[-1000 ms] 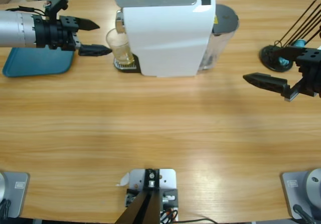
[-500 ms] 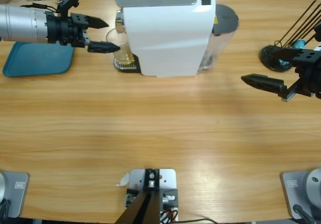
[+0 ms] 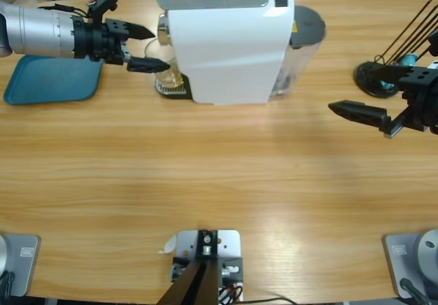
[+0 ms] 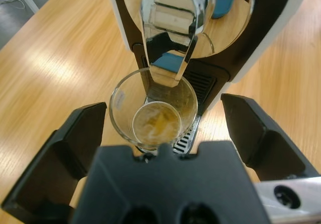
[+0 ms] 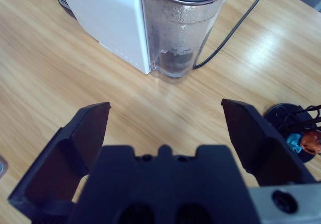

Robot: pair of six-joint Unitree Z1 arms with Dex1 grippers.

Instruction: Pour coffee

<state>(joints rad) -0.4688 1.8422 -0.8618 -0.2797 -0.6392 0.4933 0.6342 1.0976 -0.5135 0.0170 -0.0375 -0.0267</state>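
A clear glass tumbler (image 4: 124,114) stands on the drip tray (image 4: 200,86) of a white coffee machine (image 3: 229,45), right under its chrome spout (image 4: 173,23). A shallow layer of pale amber coffee (image 4: 156,124) lies in the bottom of the glass. My left gripper (image 4: 163,108) is open, one jaw on each side of the glass with a gap to both walls. From above, the left gripper (image 3: 155,47) reaches in from the left, level with the glass (image 3: 168,74). My right gripper (image 3: 348,89) hangs open at the right, over bare table, far from the glass.
A teal tray (image 3: 51,79) lies at the far left under the left arm. The machine's clear water tank (image 5: 183,28) faces the right gripper (image 5: 165,111). A black wire capsule stand (image 3: 404,45) with coloured capsules (image 5: 306,141) stands at the right edge.
My left gripper has moved slightly right, from the edge of the glass, so its jaws now flank it. The right gripper has barely shifted.
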